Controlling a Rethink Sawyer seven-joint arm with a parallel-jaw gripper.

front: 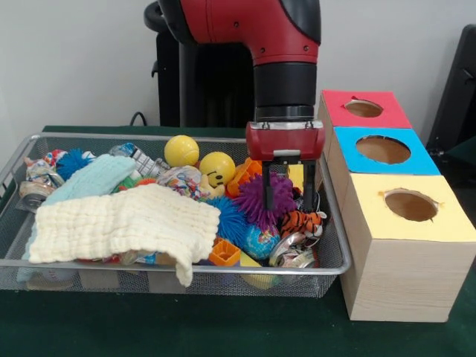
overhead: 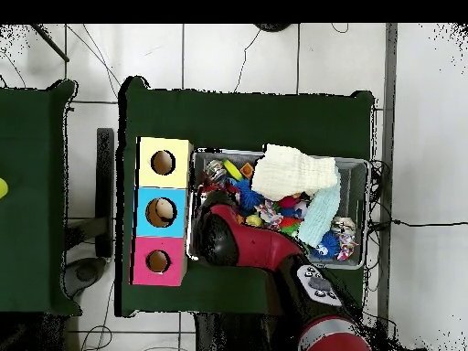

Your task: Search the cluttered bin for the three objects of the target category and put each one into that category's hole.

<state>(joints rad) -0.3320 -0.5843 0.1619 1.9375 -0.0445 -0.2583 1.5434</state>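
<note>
One red and black arm is lowered from above into the right end of the wire mesh bin, which rests on the green table and is filled with clutter. Just beside the bin's right side, three wooden boxes are lined up: the yellow-topped box nearest the camera, the blue-topped box behind it, and the red-topped box farthest back, its round hole seen uncovered. A cream cloth is draped over the bin's front left part, with a pale blue cloth behind it. The gripper is held with its fingers spread apart, the left one in front of a purple spiky ball and the right one to the right of it; whether the ball is touched cannot be made out. The striped tiger lies just below the right finger, near the bin's right wall. Two yellow balls sit toward the back, and a blue spiky ball is seen beside the purple one.
</note>
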